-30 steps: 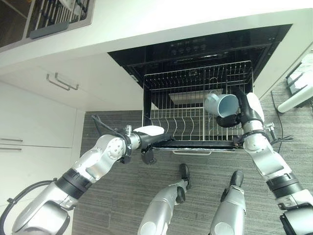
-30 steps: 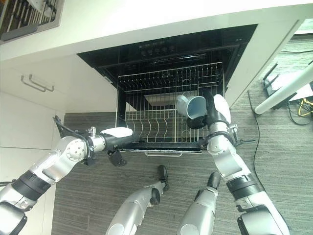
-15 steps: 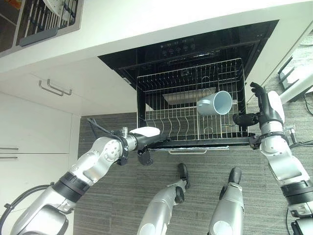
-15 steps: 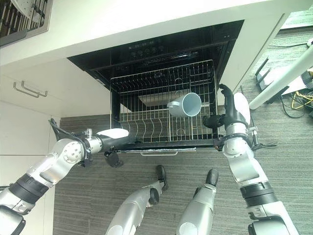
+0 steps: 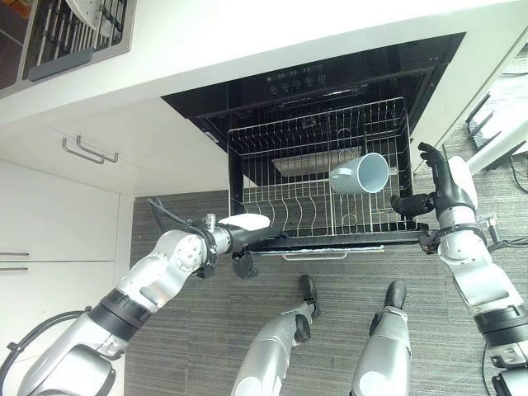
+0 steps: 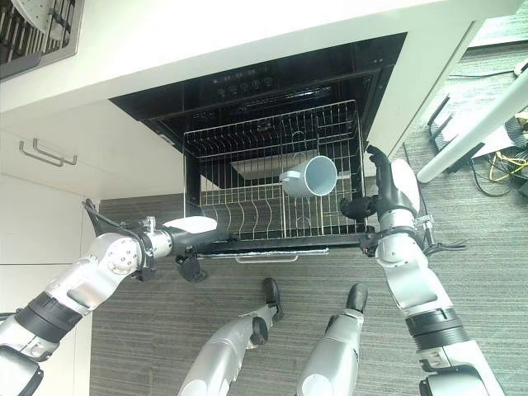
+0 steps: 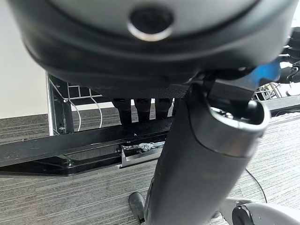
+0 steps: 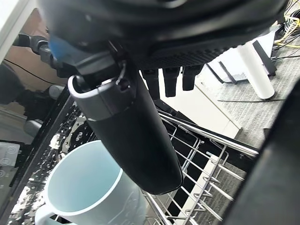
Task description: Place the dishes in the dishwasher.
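While the pale blue mug lies tipped on its side in the wire rack of the open dishwasher, centre right of frame, the right robot hand hovers just beside the rack, fingers spread, holding nothing. At lower left, the left robot hand rests at the rack's front edge; its fingers are spread.

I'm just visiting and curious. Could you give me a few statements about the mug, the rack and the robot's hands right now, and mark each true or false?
1. The pale blue mug lies on its side in the wire rack. True.
2. The right hand grips the mug. False: it is open, beside the rack.
3. The rack is pulled out of the dishwasher. True.
4. The left hand carries a plate. False: it rests at the rack's front edge.
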{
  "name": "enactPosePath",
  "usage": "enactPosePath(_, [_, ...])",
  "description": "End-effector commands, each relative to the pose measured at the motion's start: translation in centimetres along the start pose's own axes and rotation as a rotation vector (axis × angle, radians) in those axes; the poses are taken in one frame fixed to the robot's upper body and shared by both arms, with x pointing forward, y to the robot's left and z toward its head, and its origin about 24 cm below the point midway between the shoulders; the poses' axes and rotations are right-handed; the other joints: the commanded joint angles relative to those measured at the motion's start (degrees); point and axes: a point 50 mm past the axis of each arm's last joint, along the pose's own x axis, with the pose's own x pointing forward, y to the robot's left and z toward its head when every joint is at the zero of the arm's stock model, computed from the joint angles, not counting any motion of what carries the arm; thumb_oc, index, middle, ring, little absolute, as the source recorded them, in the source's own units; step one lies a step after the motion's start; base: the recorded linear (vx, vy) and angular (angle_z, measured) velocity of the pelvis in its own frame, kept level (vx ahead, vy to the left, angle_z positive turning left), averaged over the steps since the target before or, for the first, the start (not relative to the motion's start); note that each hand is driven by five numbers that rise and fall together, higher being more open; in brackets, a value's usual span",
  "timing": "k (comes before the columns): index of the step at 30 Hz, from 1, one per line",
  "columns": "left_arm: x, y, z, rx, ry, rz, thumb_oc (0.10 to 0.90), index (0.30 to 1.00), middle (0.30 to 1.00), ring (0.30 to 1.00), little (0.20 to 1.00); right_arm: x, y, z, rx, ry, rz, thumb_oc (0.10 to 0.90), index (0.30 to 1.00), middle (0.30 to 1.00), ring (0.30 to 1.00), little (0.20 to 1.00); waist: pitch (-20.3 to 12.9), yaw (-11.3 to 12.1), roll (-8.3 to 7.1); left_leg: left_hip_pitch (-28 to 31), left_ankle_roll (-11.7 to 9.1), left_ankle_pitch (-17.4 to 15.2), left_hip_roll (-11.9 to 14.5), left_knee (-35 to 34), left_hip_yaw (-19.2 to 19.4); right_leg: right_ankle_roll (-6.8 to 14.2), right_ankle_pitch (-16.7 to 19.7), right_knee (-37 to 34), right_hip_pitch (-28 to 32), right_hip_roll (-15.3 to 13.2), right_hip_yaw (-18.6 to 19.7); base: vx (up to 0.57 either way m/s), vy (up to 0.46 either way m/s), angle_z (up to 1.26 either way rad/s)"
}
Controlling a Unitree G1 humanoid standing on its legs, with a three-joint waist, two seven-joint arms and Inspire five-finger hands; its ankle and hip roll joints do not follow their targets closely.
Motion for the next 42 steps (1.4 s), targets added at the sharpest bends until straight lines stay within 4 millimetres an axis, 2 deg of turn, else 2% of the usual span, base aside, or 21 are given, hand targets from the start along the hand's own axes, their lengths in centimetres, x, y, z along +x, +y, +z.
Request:
enactPosePath(1, [-1.5, 1.2, 0.0, 0.016, 0.003, 0.097, 0.8, 0.9, 0.9, 0.9, 0.9, -0.5, -4.0, 6.5, 0.114, -0.378, -0.16, 0.8, 0.9, 0.9, 0.9, 0.9, -0.25, -0.64, 2.8, 1.99, -4.98, -11.77, 7.14, 3.46, -0.58, 1.06, -4.11, 1.08, -0.2, 1.33, 5.66, 0.0, -0.058, -0.05])
enactPosePath(5, [-1.8, 0.5, -1.0, -0.039, 0.052, 0.147, 0.8, 0.9, 0.9, 0.9, 0.9, -2.0, -4.3, 7.3, 0.265, -0.494, -0.16, 0.8, 0.9, 0.9, 0.9, 0.9, -1.89, -0.48, 1.78, 3.75, -4.82, -12.67, 7.66, 3.46, -0.19, 1.37, -4.25, -0.37, 2.22, 1.53, 4.88, 0.02, -0.071, -0.04])
enactPosePath(10, [-2.9, -1.7, -2.9, -0.133, 0.131, 0.192, 0.8, 0.9, 0.9, 0.9, 0.9, -4.1, -4.8, 7.1, 0.346, -0.589, -0.172, 0.8, 0.9, 0.9, 0.9, 0.9, -6.56, -0.02, 0.56, 7.83, -4.58, -13.66, 8.62, 3.46, 0.36, 1.96, -6.08, -1.0, 6.96, 1.66, 2.91, 0.09, -0.09, -0.09])
enactPosePath(15, [-4.2, -3.2, -4.1, -0.217, 0.181, 0.227, 0.8, 0.9, 0.9, 0.9, 0.9, -4.8, -4.9, 6.7, 0.372, -0.608, -0.137, 0.8, 0.9, 0.9, 0.9, 0.9, -12.28, 0.64, -1.03, 12.31, -4.73, -14.01, 10.21, 3.46, 0.78, 2.09, -8.72, -1.0, 12.26, 2.04, 0.7, 0.12, -0.111, -0.04])
enactPosePath(19, [-5.1, -3.4, -4.8, -0.263, 0.213, 0.305, 0.8, 0.9, 0.9, 0.9, 0.9, -5.0, -4.9, 6.6, 0.399, -0.622, -0.13, 0.8, 0.9, 0.9, 0.9, 0.9, -16.53, 2.12, -2.83, 15.19, -4.92, -14.3, 11.53, 3.46, 0.39, 1.81, -10.75, -1.0, 16.56, 2.67, -0.6, 0.08, -0.134, -0.02])
enactPosePath(21, [-6.2, -2.4, -5.5, -0.295, 0.216, 0.455, 0.8, 0.9, 0.9, 0.9, 0.9, -5.1, -4.9, 6.5, 0.448, -0.626, -0.125, 0.8, 0.9, 0.9, 0.9, 0.9, -19.1, 3.94, -4.98, 17.0, -4.87, -14.83, 11.86, 3.46, -0.77, 1.43, -11.6, -1.0, 19.67, 3.06, -1.96, 0.04, -0.128, -0.04])
enactPosePath(23, [-7.1, -1.4, -5.6, -0.312, 0.175, 0.588, 0.8, 0.9, 0.9, 0.9, 0.9, -5.3, -4.6, 6.3, 0.511, -0.613, -0.098, 0.8, 0.9, 0.9, 0.9, 0.9, -20.12, 5.05, -6.45, 17.44, -4.57, -15.31, 11.24, 3.46, -2.24, 0.98, -11.97, -1.0, 20.8, 3.94, -2.21, 0.0, -0.013, -0.03])
enactPosePath(25, [-7.5, -1.2, -5.6, -0.328, 0.161, 0.658, 0.8, 0.9, 0.9, 0.9, 0.9, -5.4, -4.4, 6.0, 0.565, -0.603, -0.07, 0.8, 0.9, 0.9, 0.9, 0.9, -20.46, 5.46, -7.08, 17.65, -4.33, -15.66, 10.68, 3.46, -3.06, 0.79, -12.02, -1.0, 21.19, 4.23, -2.22, -0.01, 0.07, -0.04])
enactPosePath(28, [-8.7, -1.1, -5.5, -0.364, 0.115, 0.804, 0.8, 0.9, 0.9, 0.9, 0.9, -5.9, -4.2, 4.8, 0.697, -0.573, -0.003, 0.8, 0.9, 0.9, 0.9, 0.9, -21.29, 6.38, -8.82, 18.22, -3.29, -16.45, 9.11, 3.46, -3.87, 0.99, -11.16, -1.0, 21.82, 3.74, -2.44, -0.02, 0.122, -0.02])
enactPosePath(30, [-9.7, -0.9, -5.1, -0.406, 0.044, 0.938, 0.8, 0.9, 0.9, 0.9, 0.9, -6.4, -4.3, 3.7, 0.765, -0.544, 0.002, 0.8, 0.9, 0.9, 0.9, 0.9, -21.67, 6.81, -10.37, 18.29, -1.78, -17.17, 6.95, 3.46, -4.74, 1.3, -9.04, -1.0, 21.94, 3.06, -1.62, -0.01, 0.151, -0.04])
enactPosePath(31, [-9.9, -0.9, -5.0, -0.414, 0.025, 0.963, 0.8, 0.9, 0.9, 0.9, 0.9, -6.4, -4.3, 3.5, 0.773, -0.537, 0.0, 0.8, 0.9, 0.9, 0.9, 0.9, -21.73, 6.8, -10.53, 18.29, -1.56, -17.24, 6.66, 3.46, -4.82, 1.39, -8.8, -1.0, 21.96, 2.93, -1.48, 0.0, 0.138, 0.13])
enactPosePath(34, [-11.1, -0.8, -4.9, -0.495, -0.061, 1.077, 0.8, 0.9, 0.9, 0.9, 0.9, -7.3, -4.6, 1.9, 0.855, -0.515, -0.035, 0.8, 0.9, 0.9, 0.9, 0.9, -21.95, 6.34, -11.76, 17.94, 0.0, -18.0, 4.32, 3.46, -5.51, 2.17, -3.91, -1.0, 21.64, 2.57, 0.09, 0.01, 0.118, 0.21])
enactPosePath(37, [-11.8, -1.0, -5.1, -0.628, -0.132, 1.165, 0.8, 0.9, 0.9, 0.9, 0.9, -7.7, -4.1, 0.7, 0.929, -0.457, -0.041, 0.8, 0.9, 0.9, 0.9, 0.9, -21.89, 5.36, -11.64, 17.75, 1.36, -18.21, 4.11, 3.46, -5.72, 1.89, -3.26, -1.0, 21.91, 7.71, 0.56, 0.03, 0.082, 0.25])
enactPosePath(38, [-11.9, -1.1, -5.3, -0.686, -0.155, 1.186, 0.8, 0.9, 0.9, 0.9, 0.9, -7.7, -4.0, 0.5, 0.934, -0.443, -0.038, 0.8, 0.9, 0.9, 0.9, 0.9, -21.65, 4.81, -11.73, 17.78, 1.72, -18.25, 3.97, 3.46, -6.01, 1.33, -4.61, -1.0, 21.66, 10.95, 1.73, 0.02, 0.015, 0.19])
enactPosePath(39, [-11.8, -1.4, -5.6, -0.756, -0.159, 1.206, 0.8, 0.9, 0.9, 0.9, 0.9, -7.8, -3.8, 0.4, 0.94, -0.433, -0.029, 0.8, 0.9, 0.9, 0.9, 0.9, -21.48, 4.14, -11.86, 17.69, 1.92, -18.08, 3.51, 3.46, -6.73, -0.26, -6.13, -1.0, 20.85, 15.45, 3.36, 0.02, -0.012, 0.13])
enactPosePath(42, [-11.9, -2.4, -6.2, -0.874, -0.135, 1.271, 0.8, 0.9, 0.9, 0.9, 0.9, -7.8, -3.8, 0.8, 0.953, -0.463, -0.009, 0.8, 0.9, 0.9, 0.9, 0.9, -21.02, 3.8, -12.69, 17.13, 0.68, -17.04, 1.59, 3.46, -7.79, -3.9, -9.24, -1.0, 17.87, 24.53, 5.99, -0.01, -0.055, 0.26])
